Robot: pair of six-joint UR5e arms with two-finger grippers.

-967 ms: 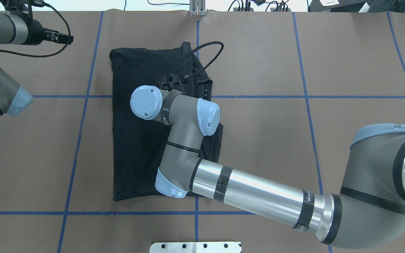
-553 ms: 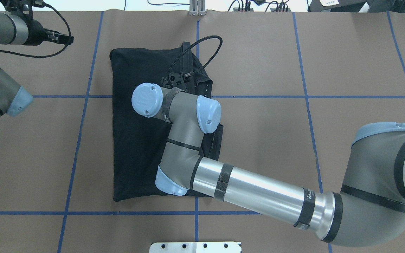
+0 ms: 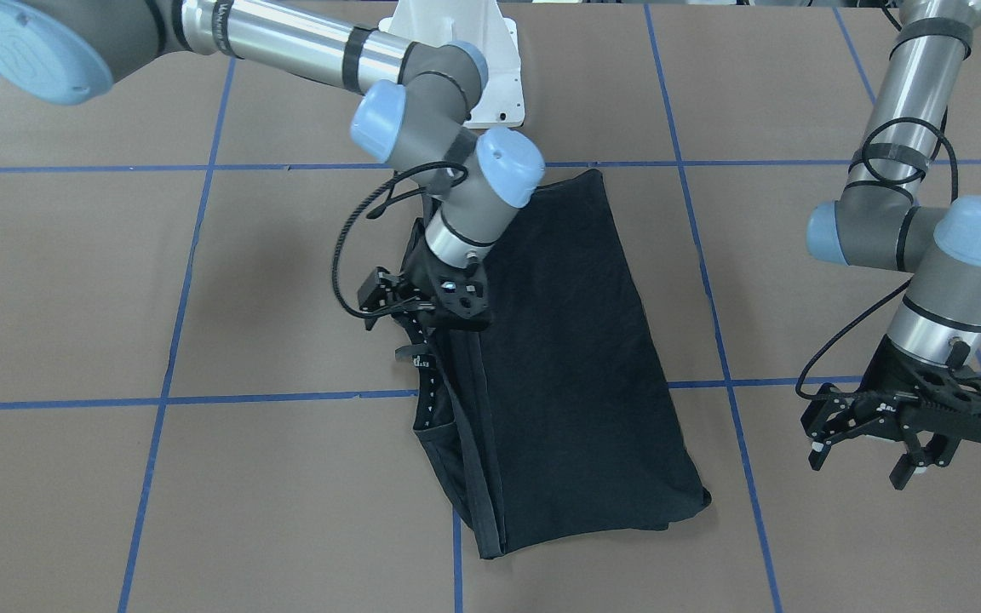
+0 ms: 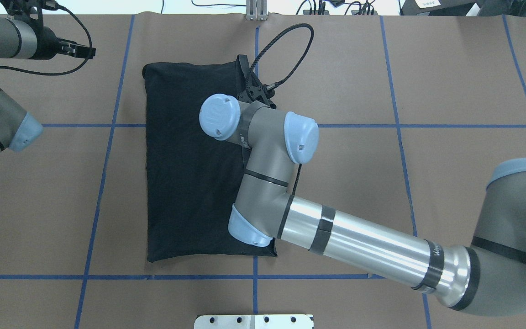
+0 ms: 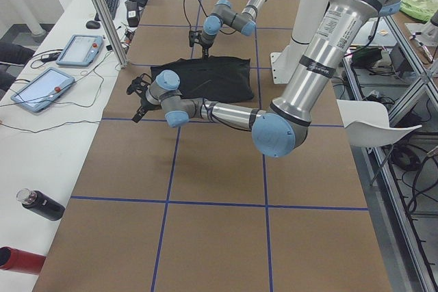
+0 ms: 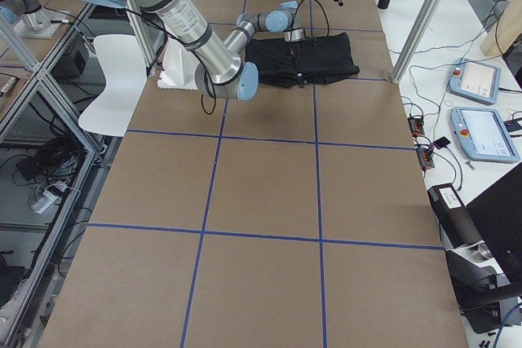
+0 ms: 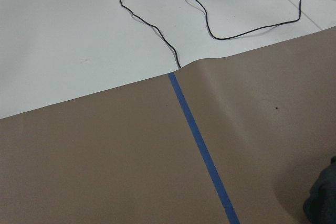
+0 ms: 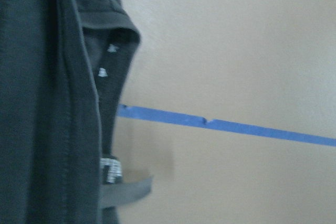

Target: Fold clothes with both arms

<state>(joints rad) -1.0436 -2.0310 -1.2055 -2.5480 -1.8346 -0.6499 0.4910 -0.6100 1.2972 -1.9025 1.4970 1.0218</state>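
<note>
The clothes, a black T-shirt [image 4: 185,160], lie folded in a long rectangle on the brown table; no print shows. In the front-facing view its layered edge [image 3: 456,443] with a white-dotted neck tape runs down from my right gripper [image 3: 439,328]. That gripper hangs over this edge, black against black cloth, and it is open. The right wrist view shows the shirt's neck edge [image 8: 52,103] beside bare table. My left gripper [image 3: 861,464] stands open and empty, well off the shirt's side; its black head [image 4: 78,49] also shows in the overhead view.
Blue tape lines [image 4: 107,137] grid the brown paper table cover. The white pedestal base [image 3: 490,77] stands at the robot's side. Tablets and cables [image 5: 68,49] lie on the white bench beyond the far edge, with bottles [image 5: 41,204] further along it.
My right arm's wrist has swung right, at the shirt's right side, and its cable loop rose with it. The left arm has not moved.
</note>
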